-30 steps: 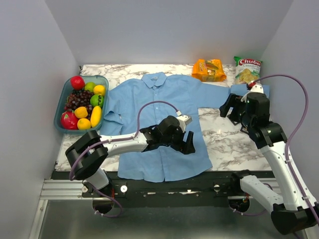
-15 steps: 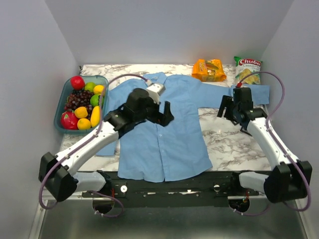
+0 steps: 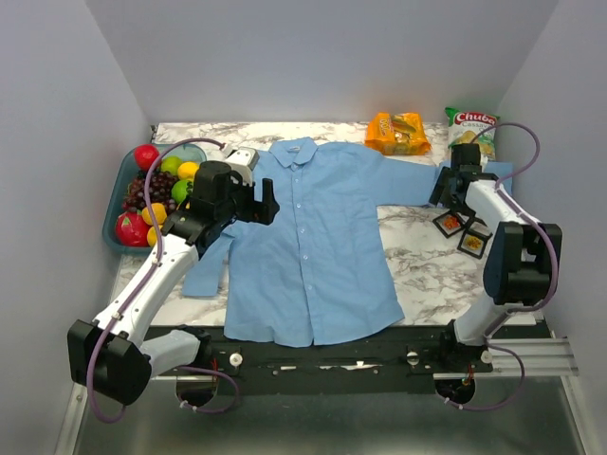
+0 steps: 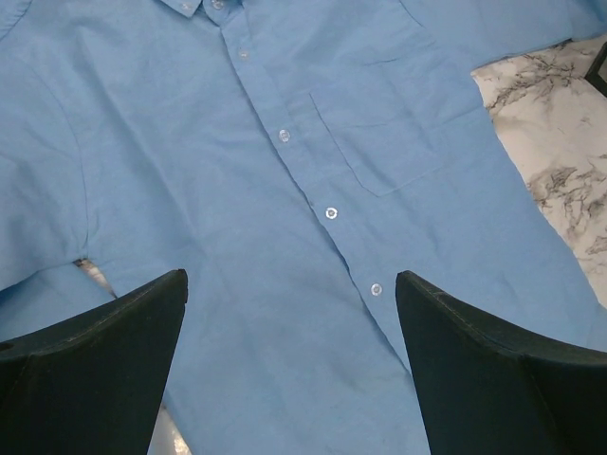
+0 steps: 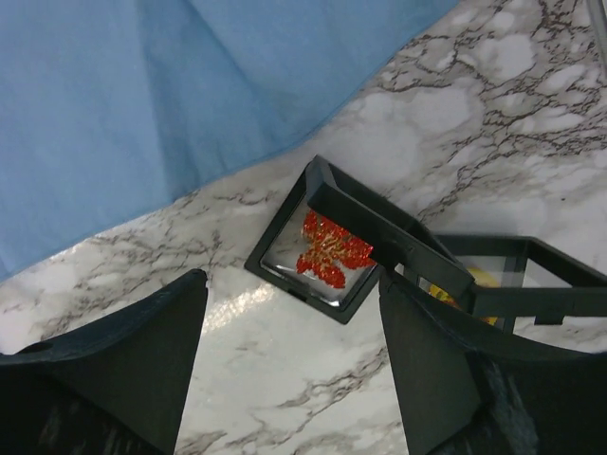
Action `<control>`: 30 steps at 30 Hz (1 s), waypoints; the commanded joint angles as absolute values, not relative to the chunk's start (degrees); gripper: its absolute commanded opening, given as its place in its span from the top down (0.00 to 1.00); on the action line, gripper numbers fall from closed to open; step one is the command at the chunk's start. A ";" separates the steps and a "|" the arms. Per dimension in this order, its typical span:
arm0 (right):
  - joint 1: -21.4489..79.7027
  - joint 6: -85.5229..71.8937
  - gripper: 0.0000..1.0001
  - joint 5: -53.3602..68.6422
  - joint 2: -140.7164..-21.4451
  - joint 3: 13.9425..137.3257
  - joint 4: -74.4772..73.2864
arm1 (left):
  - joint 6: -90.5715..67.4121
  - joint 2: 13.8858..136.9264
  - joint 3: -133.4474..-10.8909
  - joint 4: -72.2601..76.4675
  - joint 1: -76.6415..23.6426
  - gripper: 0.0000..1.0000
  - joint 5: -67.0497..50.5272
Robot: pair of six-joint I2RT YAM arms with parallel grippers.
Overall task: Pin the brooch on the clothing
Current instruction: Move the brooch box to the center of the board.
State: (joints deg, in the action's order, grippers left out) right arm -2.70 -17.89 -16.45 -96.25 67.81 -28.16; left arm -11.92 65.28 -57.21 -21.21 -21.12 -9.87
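The right tool (image 5: 289, 303) hangs wide open just above the brooch (image 5: 327, 251), which lies in a black tray (image 5: 285, 277) on the worktop (image 5: 285, 398) at frame centre, beside the shirt (image 5: 142, 95). It should descend centred, clear of the tray's raised frame (image 5: 389, 232), and pinch the brooch's edges. The left tool (image 4: 291, 280) gapes empty over the shirt front. The brooch's pin is hidden, and the frame covers its right edge.
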 commanded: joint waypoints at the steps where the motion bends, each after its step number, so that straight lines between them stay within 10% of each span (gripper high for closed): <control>1: -4.65 -18.02 0.23 -19.43 -100.80 71.01 -27.95 | -10.37 64.42 -56.60 -21.71 -21.01 0.01 -10.72; 30: -6.42 -18.90 0.34 -21.62 -104.24 67.06 -26.81 | -10.81 64.16 -56.34 -21.36 -21.00 0.01 -12.57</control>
State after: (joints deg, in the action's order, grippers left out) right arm -6.09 -18.44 -19.66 -103.63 67.37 -27.55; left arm -11.33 65.28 -57.17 -21.37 -21.10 -11.20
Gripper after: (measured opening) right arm 0.659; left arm 0.988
